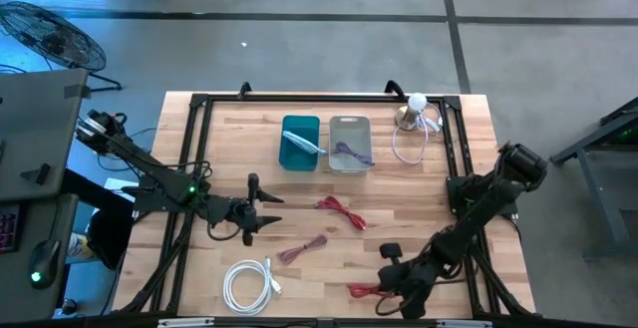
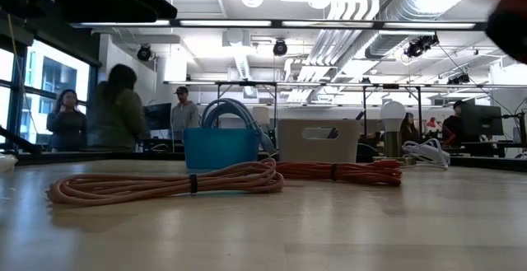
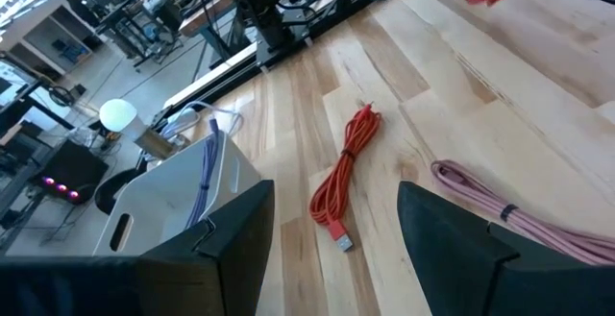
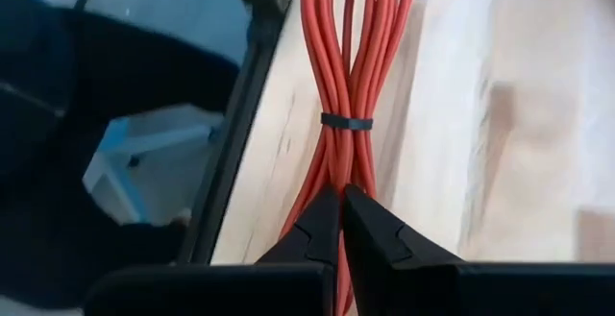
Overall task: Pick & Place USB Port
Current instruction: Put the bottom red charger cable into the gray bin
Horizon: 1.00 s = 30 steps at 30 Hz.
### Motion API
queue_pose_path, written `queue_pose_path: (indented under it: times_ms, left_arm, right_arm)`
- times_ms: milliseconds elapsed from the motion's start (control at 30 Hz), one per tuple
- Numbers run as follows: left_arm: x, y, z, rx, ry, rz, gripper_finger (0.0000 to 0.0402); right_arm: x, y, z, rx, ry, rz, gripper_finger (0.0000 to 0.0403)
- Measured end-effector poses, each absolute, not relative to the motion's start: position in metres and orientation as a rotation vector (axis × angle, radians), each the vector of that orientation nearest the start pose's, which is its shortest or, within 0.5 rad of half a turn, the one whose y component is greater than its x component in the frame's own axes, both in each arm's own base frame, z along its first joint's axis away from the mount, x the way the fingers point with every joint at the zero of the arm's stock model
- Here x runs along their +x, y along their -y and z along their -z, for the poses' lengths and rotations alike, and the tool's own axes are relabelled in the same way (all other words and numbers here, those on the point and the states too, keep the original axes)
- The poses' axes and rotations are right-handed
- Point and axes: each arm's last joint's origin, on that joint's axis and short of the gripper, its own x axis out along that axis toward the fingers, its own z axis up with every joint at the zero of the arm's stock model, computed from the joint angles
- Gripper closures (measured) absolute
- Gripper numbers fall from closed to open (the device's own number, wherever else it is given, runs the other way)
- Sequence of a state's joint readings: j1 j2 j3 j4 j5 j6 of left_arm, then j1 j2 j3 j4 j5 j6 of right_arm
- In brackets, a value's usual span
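An open industrial lab: exposed ceiling ducts [image 2: 428, 7], workbenches, monitors, people [image 2: 119, 106] standing.

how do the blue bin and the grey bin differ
The blue bin is bright blue, while the grey bin is pale grey. The blue bin holds a white or pale blue cable, the grey bin a purple one. In the high view the blue bin sits left of the grey bin, which is nearer the lamp. Both are small rectangular open-topped containers, side by side at the table's far edge.
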<state>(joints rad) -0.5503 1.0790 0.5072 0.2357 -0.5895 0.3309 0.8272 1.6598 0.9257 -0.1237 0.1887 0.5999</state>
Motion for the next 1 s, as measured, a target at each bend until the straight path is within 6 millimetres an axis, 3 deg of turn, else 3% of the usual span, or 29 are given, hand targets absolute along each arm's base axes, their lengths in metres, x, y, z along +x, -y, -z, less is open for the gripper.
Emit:
queue_pose_path:
  times_ms: [300, 433, 767, 1000]
  left_arm:
    - [0.196, 0.102, -0.224, 0.509, -0.288, 0.020, 0.0186]
    - [0.196, 0.102, -0.224, 0.511, -0.289, 0.021, 0.0186]
    - [0.196, 0.102, -0.224, 0.510, -0.289, 0.022, 0.0186]
    - [0.196, 0.102, -0.223, 0.508, -0.288, 0.039, 0.0186]
  right_arm:
    - [0.219, -0.229, -0.215, 0.001, -0.675, -0.325, 0.0403]
    - [0.219, -0.214, -0.237, -0.095, -0.575, -0.275, 0.0403]
    - [0.240, -0.125, -0.286, -0.198, -0.470, -0.107, 0.0403]
    - [0.253, -0.064, -0.298, -0.172, -0.453, -0.049, 0.0403]
